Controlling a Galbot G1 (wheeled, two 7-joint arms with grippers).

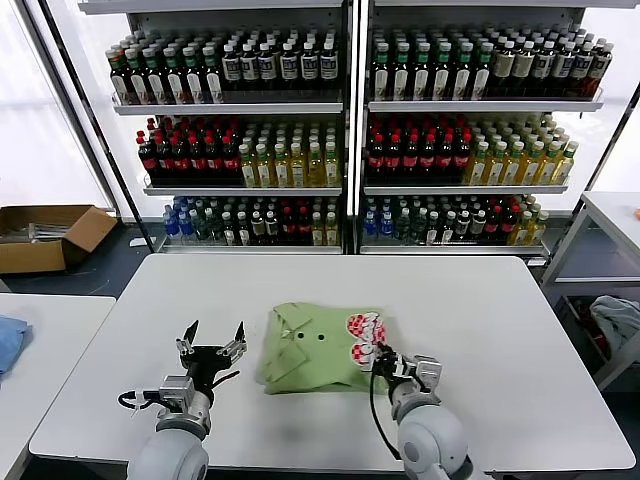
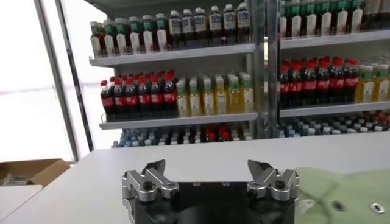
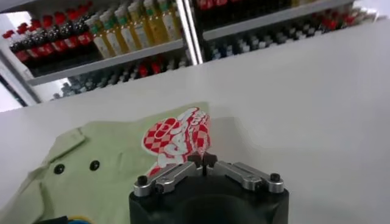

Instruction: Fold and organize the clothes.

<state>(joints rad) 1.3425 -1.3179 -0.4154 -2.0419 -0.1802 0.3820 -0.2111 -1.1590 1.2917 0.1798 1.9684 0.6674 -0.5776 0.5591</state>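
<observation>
The light green polo shirt (image 1: pixel 310 352) lies folded into a compact shape on the white table (image 1: pixel 500 330), collar and dark buttons up, with the red-and-white checkered print (image 1: pixel 364 333) at its right edge. My right gripper (image 1: pixel 386 358) is at that right edge, its fingers shut on the fabric just below the print; the right wrist view shows the tips (image 3: pixel 205 159) pinched together at the printed edge of the shirt (image 3: pixel 109 159). My left gripper (image 1: pixel 212 340) is open and empty just left of the shirt; in the left wrist view (image 2: pixel 206 165) the shirt (image 2: pixel 344 193) lies off to one side.
Shelves of bottles (image 1: pixel 340 130) stand behind the table. A cardboard box (image 1: pixel 45 236) sits on the floor at far left. A blue cloth (image 1: pixel 8 340) lies on a side table at left. A pale cloth (image 1: pixel 620 322) lies under the right side table.
</observation>
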